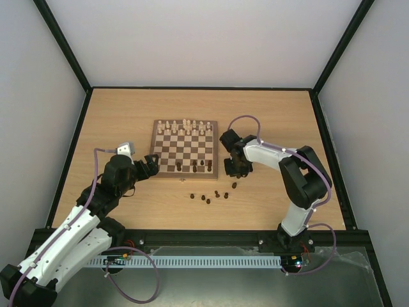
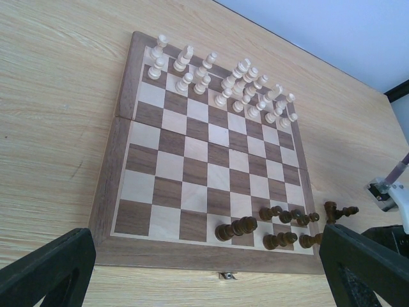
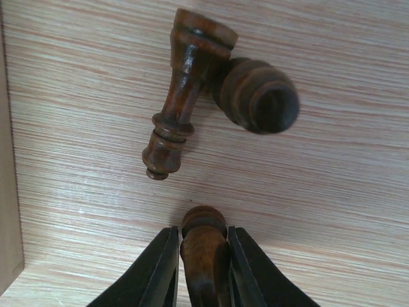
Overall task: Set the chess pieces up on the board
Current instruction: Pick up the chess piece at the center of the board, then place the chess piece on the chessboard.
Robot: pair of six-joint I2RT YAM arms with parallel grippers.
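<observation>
R gripper clamps a turned, glossy dark-wood chess piece (ribbed head); L gripper spread wide.

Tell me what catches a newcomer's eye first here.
The cream-white chessmen stand in ranks along the far side of the board, while dark chess pieces sit scattered on the table off its near edge. In the right wrist view, the right gripper is shut on one dark piece, with a toppled one just ahead.

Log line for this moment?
left gripper: open, by board | right gripper: shut on dark piece, off board | loose dark pieces: on table
</observation>
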